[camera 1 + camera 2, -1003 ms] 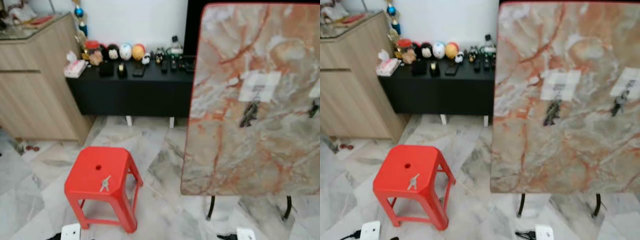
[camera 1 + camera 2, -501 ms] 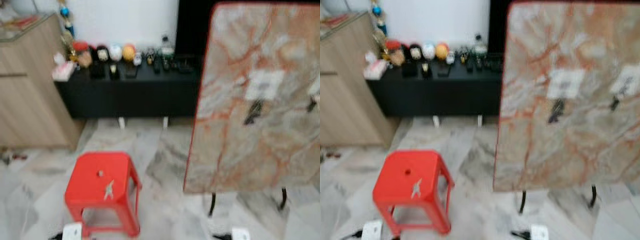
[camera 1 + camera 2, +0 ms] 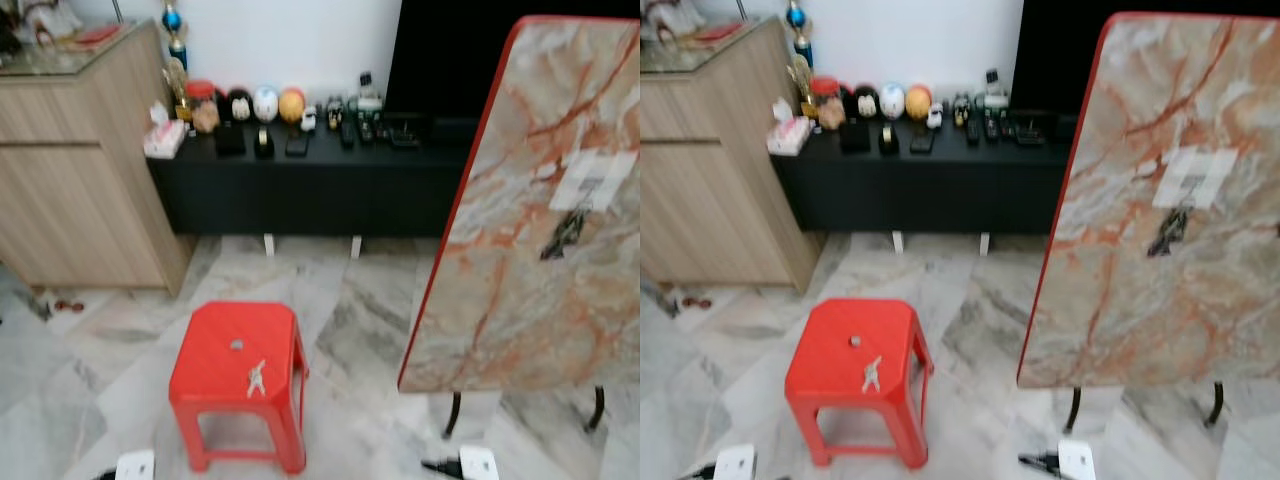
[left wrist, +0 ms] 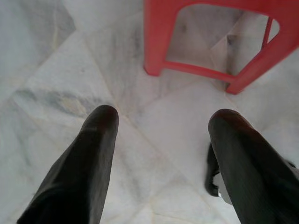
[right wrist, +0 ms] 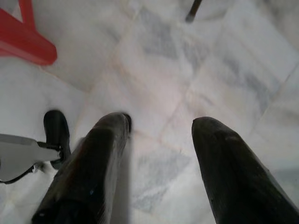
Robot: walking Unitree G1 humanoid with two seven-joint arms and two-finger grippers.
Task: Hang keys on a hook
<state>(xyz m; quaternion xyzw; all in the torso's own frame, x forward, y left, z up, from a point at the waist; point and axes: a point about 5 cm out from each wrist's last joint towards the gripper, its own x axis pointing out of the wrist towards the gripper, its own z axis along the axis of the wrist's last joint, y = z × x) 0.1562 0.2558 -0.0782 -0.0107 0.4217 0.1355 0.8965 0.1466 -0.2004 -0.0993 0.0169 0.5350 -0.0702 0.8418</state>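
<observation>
The small silver bunch of keys [image 3: 256, 377] lies on the red plastic stool [image 3: 215, 372]; likely light, stiff, slippery; grip it across the middle; both jaws hang released above the floor.

Glossy red plastic stool [image 3: 240, 380], pale metal keys [image 3: 255, 377] on it; polished marble floor [image 3: 360, 330] (grey-veined); marble-look board [image 3: 540, 220], smooth; matt woodgrain cabinet [image 3: 70, 190].

The upright marble-patterned board with a red rim [image 3: 540, 260] runs off the picture's edge; the dark bunch hanging on it [image 3: 1166, 232] is too blurred to identify.
</observation>
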